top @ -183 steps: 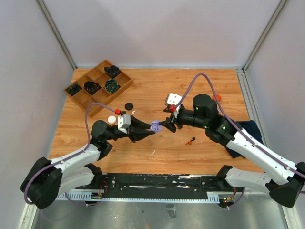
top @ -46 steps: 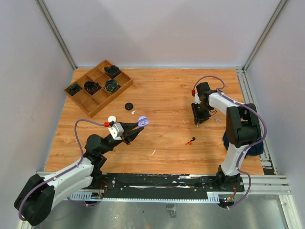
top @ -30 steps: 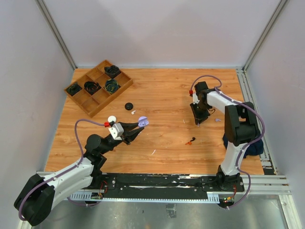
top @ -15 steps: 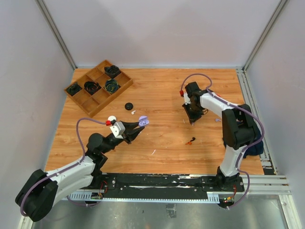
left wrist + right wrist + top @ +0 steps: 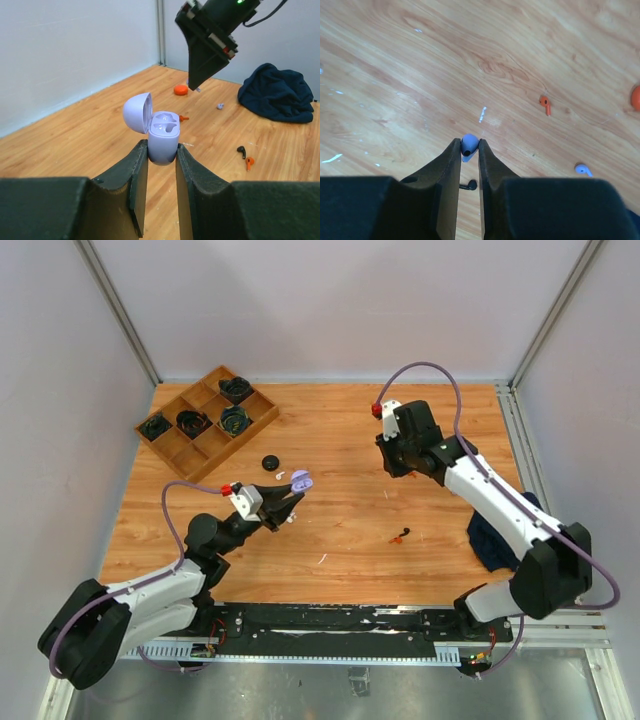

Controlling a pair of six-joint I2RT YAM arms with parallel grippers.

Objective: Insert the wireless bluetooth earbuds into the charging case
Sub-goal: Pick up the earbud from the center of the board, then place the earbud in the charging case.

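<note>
Over the last second my right gripper (image 5: 469,150) had closed low over the table (image 5: 340,430), then come up and swung left. Its fingers were now pinched on a pale purple bud (image 5: 469,145), carried clear of the wood. I took that as the pick done, with the carry to the case (image 5: 163,136) as the step in hand. The left gripper (image 5: 162,154) had barely moved. Its fingers were clamped on the lower half of the case, holding it upright in the air over the near-left of the table, well apart from the right gripper.

The case was pale purple and rounded, its lid hinged back to the left and standing open. Both wells showed in the left wrist view and both looked empty. The bud showed as a small rounded head between the fingertips; which way it was turned I could not tell. A second purple bud (image 5: 583,170) lay on the table, so I judged two insertions remained.
</note>
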